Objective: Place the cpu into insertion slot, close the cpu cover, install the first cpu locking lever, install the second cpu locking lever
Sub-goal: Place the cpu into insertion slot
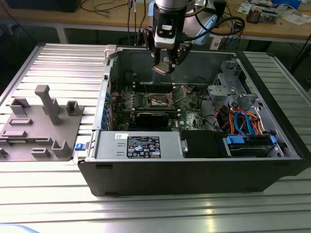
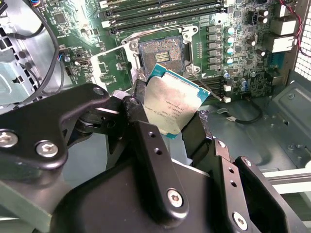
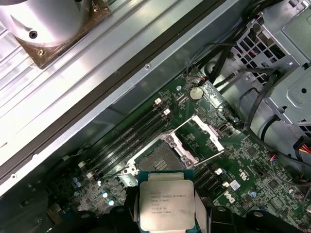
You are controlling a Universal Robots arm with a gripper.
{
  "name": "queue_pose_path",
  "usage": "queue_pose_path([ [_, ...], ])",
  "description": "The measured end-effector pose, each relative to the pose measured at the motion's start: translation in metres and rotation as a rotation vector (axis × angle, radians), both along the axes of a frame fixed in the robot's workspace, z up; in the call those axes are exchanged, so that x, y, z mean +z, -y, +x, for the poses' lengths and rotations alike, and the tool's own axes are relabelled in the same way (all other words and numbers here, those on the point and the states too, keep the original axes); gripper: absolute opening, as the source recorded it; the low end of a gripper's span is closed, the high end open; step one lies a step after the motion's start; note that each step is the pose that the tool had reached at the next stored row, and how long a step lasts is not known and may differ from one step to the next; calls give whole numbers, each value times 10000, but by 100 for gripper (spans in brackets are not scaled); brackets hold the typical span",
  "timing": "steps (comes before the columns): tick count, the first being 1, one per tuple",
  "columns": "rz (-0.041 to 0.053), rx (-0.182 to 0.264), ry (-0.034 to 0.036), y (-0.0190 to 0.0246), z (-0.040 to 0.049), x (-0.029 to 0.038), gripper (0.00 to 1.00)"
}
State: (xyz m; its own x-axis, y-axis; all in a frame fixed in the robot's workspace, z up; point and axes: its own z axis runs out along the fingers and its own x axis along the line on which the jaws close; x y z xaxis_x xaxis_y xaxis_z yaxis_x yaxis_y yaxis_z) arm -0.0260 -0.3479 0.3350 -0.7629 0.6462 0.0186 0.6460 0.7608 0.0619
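Holding cpu (image 2: 171, 103) pinched by its edges, end effector (image 1: 164, 65) hovered above insertion slot (image 2: 161, 51) — chip tilted, well apart from socket. cpu cover (image 3: 201, 133) stood open beside slot. Risks: tilted or off-square descent could bend contacts — weak pinch could drop chip onto circuit board (image 2: 73, 29).

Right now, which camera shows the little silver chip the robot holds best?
The first wrist view: the cpu faces the camera squarely, nearly its whole metal top visible. The second wrist view shows it tilted, its edges partly behind the fingers. In the exterior view it is a small silvery patch in the gripper.
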Motion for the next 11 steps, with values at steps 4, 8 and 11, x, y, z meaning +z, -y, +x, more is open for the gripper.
queue_pose_path([
  [4,1,-147,0,0,0,-1,55],
  [8,0,-319,0,0,0,-1,55],
  [11,0,-505,0,0,0,-1,55],
])
